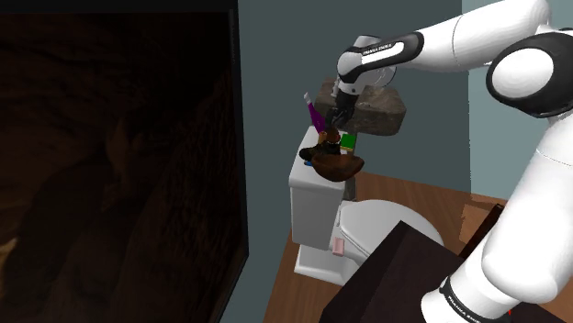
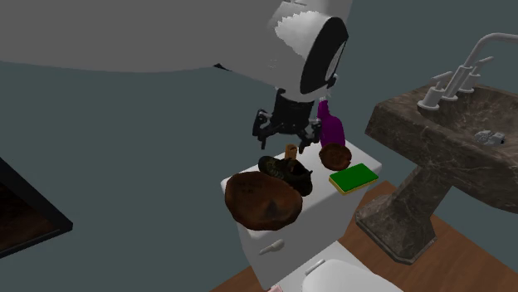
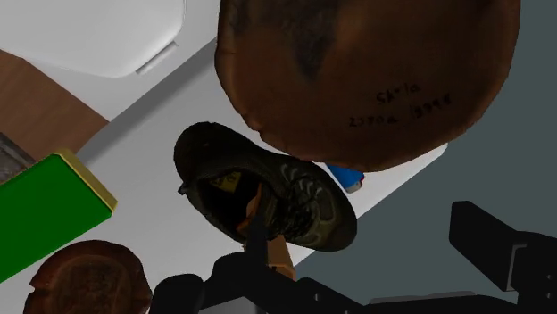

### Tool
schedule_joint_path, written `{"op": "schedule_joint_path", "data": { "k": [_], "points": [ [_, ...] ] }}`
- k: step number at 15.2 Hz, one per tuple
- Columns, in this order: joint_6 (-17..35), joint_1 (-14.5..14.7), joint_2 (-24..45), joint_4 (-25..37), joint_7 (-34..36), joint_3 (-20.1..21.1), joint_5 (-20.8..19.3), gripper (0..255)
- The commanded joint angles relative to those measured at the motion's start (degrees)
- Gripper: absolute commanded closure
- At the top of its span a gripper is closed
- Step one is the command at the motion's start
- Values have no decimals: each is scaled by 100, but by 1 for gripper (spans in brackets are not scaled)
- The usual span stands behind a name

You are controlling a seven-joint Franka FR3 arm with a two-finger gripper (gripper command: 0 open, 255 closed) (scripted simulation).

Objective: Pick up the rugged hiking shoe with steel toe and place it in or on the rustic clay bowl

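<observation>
Tool (image 2: pixel 288 143), fingers spread, poised above the shoe (image 3: pixel 268 201) at mid tank lid (image 3: pixel 143 169), just beside the clay bowl (image 3: pixel 366 71) at the lid's end. Descend straddling the collar; close squarely before lifting.

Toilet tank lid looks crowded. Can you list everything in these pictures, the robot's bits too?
Hiking shoe: one, dark brown, on the tank lid under the gripper.
Large bowl: one, brown, on the lid's end beside the shoe.
Small round dish: one, brown, on the lid by the bottle.
Bottle: one, purple, at the lid's back.
Flat block: one, green with a yellow edge, on the lid's other end.
Toilet: one, white, against the grey-blue wall.
Pedestal sink: one, dark stone with a grey tap, beside the toilet.
Floor: wooden.
Arm: one, white with dark joints.
Gripper: one, black, open, just above the shoe.
</observation>
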Motion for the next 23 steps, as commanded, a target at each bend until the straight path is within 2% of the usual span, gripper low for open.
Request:
{"op": "schedule_joint_path", "data": {
  "k": [1,6,14,22,23],
  "points": [
    [-29,-96,464,467,-142,-25,136,0],
    [-237,-406,1651,1812,-383,-9,431,0],
    [203,-402,1922,1637,-446,57,530,0],
    [202,-402,1922,1637,-445,57,529,0],
    [202,-402,1922,1637,-445,57,529,255]
  ]
}}
